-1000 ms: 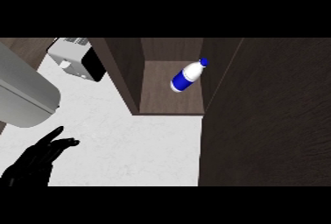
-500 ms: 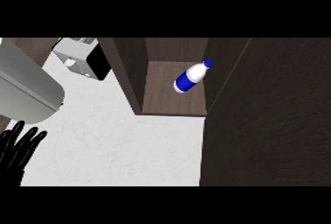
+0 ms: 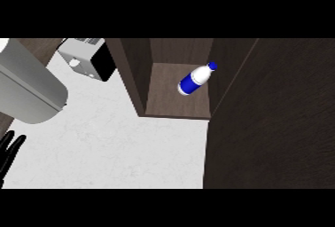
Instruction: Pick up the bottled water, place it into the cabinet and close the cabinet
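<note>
White desk (image 3: 124, 150) is stretching toward the open cabinet (image 3: 178, 106), where the bottle (image 3: 195, 80) is already lying; left robot hand (image 3: 9, 153), fingers straight, is idling; swinging the door (image 3: 274, 115) squarely should finish.

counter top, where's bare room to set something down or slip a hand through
The white counter is bare between the grey appliance, the toaster and the dark cabinet door. On the cabinet shelf the whole front and the back left are free; the bottled water fills the back right. The left robot hand occupies the lower left edge.
</note>
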